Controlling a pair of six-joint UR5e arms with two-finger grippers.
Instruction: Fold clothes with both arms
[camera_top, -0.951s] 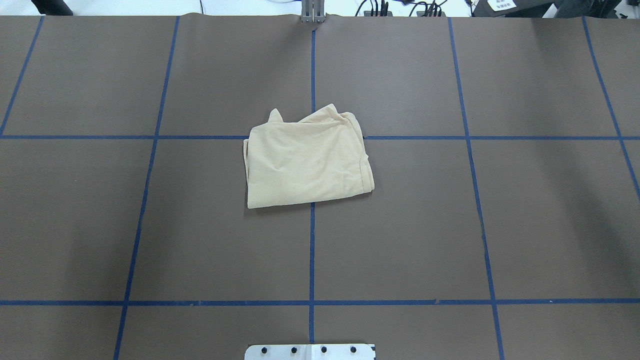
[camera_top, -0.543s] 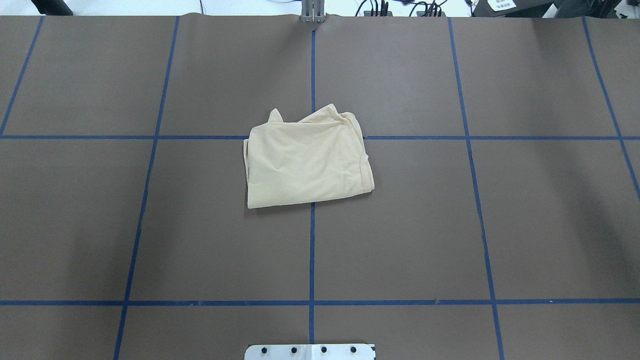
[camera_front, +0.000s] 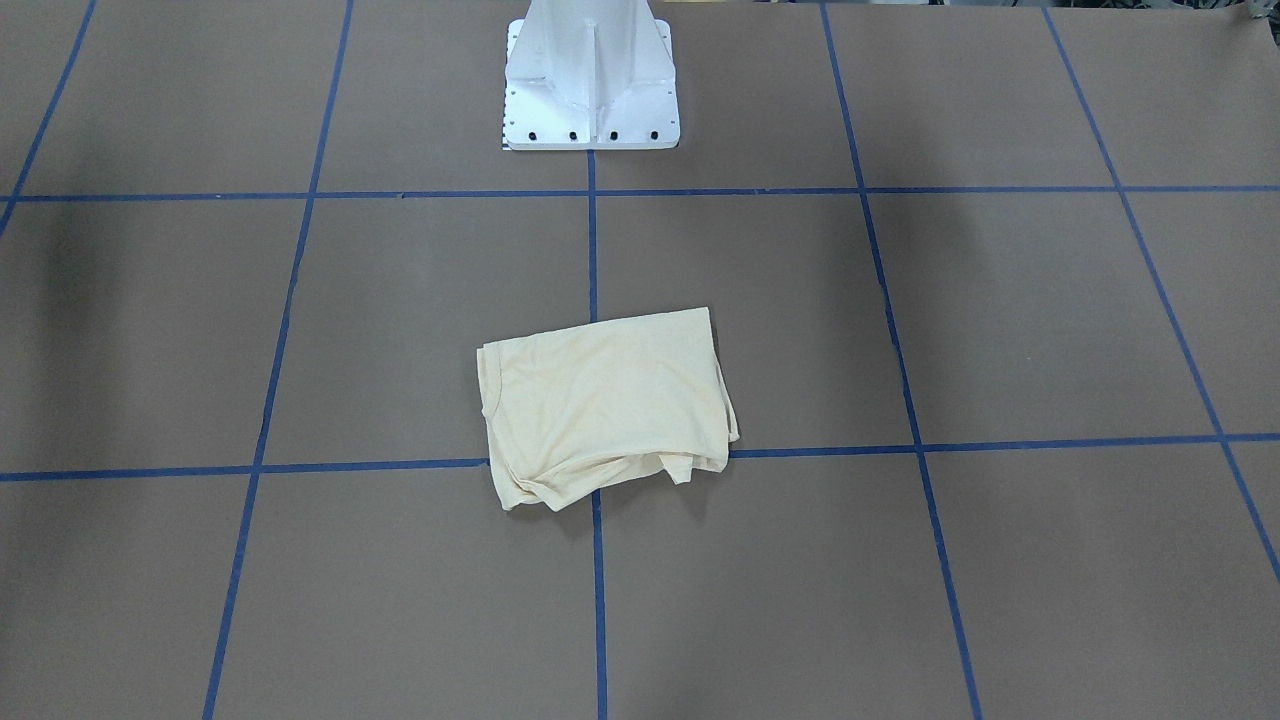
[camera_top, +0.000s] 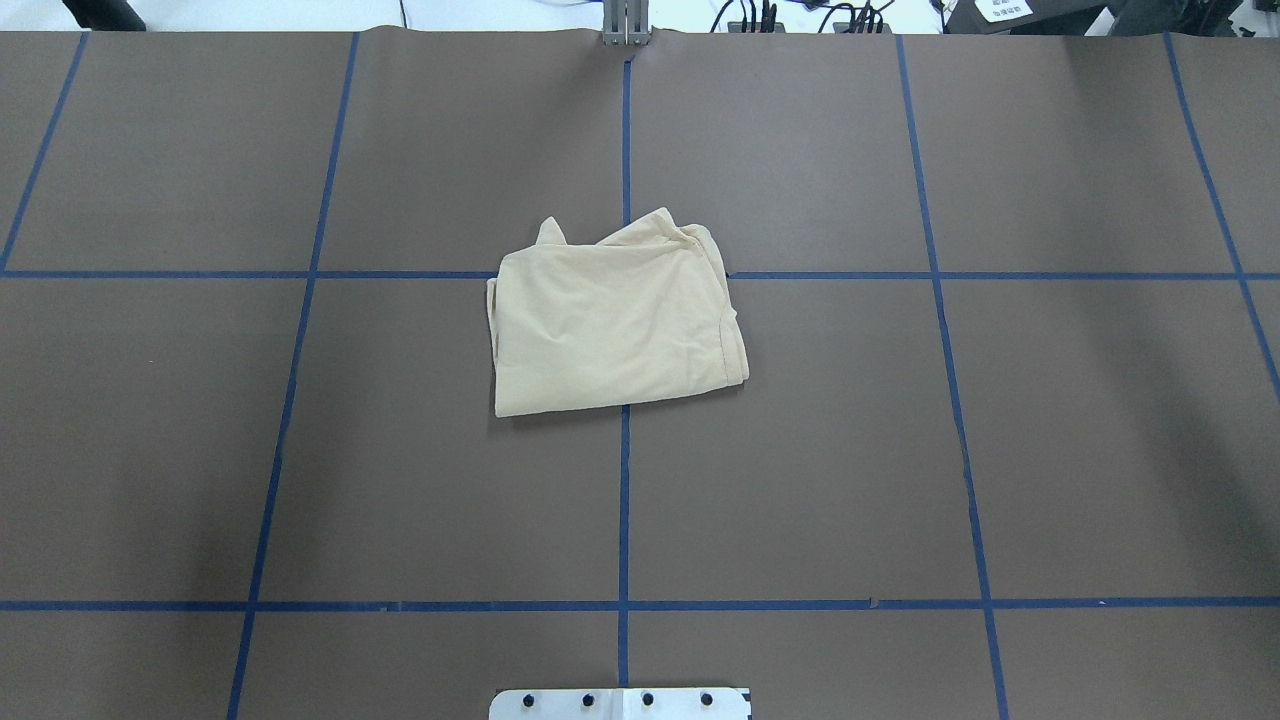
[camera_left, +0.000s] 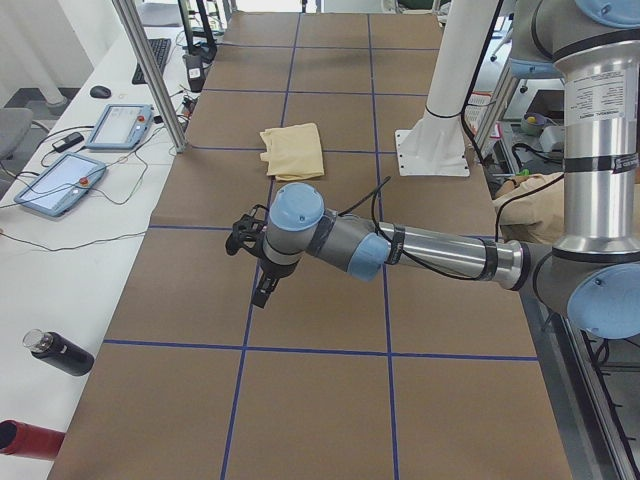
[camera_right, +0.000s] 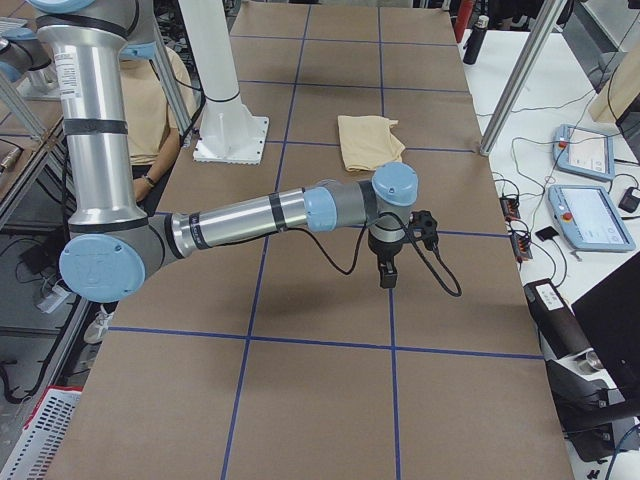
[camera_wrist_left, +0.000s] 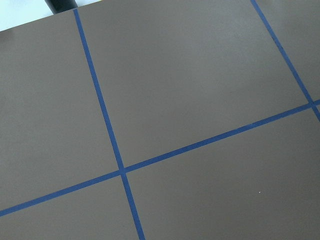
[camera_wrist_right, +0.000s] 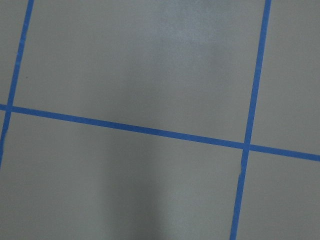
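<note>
Left gripper (camera_left: 263, 292): black, pointing down over bare brown paper toward the table's left end, with nothing seen in its grasp. Its opening cannot be judged from this side view. Right gripper (camera_right: 386, 280): likewise pointing down, over the right end of the table; opening cannot be told. Both wrist cameras show brown paper and blue tape lines, the left one also a bit of the white bench and a dark object past the paper's edge. The left arm (camera_left: 440, 255) and right arm (camera_right: 240, 218) each reach out low and nearly level from the robot's side.

Shirt (camera_top: 615, 325): a compact, roughly rectangular folded packet, plain cream face up. It has a stitched hem along the robot's right side, and bunched layers with one corner poking out at the edge facing the operators (camera_front: 605, 400). It lies flat at mid-table over a crossing of tape lines, well apart from both grippers.

Table (camera_top: 1000, 450): brown paper gridded with blue tape, with bare paper on every side of the shirt. The white pedestal (camera_front: 590, 80) stands at the robot-side edge, apart from the shirt.

Surroundings: two pendant tablets (camera_left: 62, 183) with cables and a dark bottle (camera_left: 60, 352) lie on the white bench past the operators' edge. A person (camera_right: 160, 110) sits behind the robot.
</note>
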